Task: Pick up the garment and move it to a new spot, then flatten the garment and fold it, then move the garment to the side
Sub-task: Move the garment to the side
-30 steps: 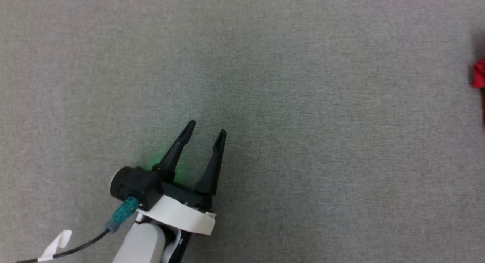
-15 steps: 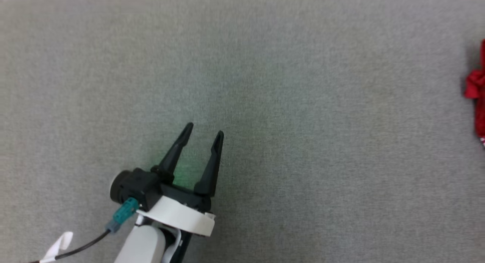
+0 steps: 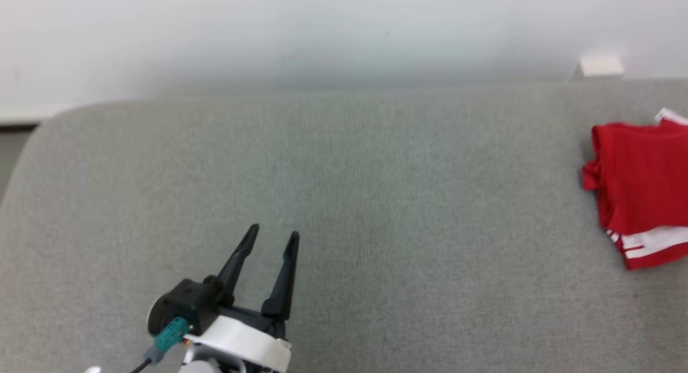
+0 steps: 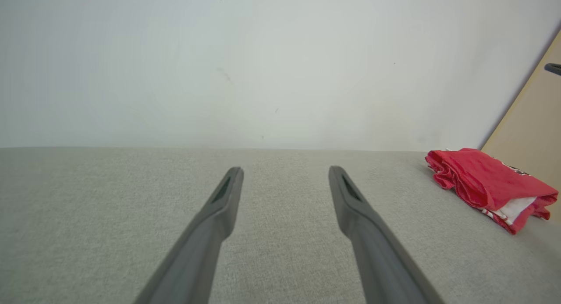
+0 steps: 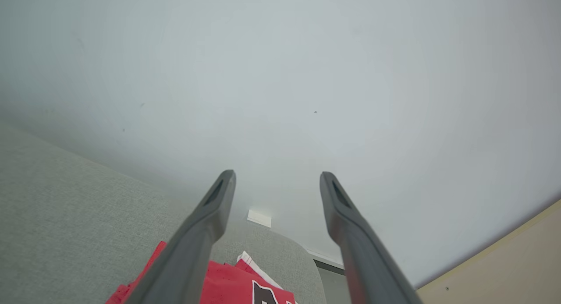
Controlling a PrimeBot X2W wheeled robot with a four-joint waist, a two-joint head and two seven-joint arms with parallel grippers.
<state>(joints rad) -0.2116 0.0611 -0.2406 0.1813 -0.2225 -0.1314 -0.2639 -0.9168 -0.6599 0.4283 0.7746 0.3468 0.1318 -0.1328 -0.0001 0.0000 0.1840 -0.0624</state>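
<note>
Red garment (image 3: pixel 639 185) lies folded at right edge of head view, on grey fabric surface (image 3: pixel 376 201), near its right end. Risk: layers look loose, white-striped hem pokes out at bottom, so fold may spring open. Right end effector (image 5: pixel 277 175) released, empty, raised well clear of garment; low sweep could snag cloth and drag it off. Left end effector (image 3: pixel 273 231) released, empty, lower left, well apart.
</note>
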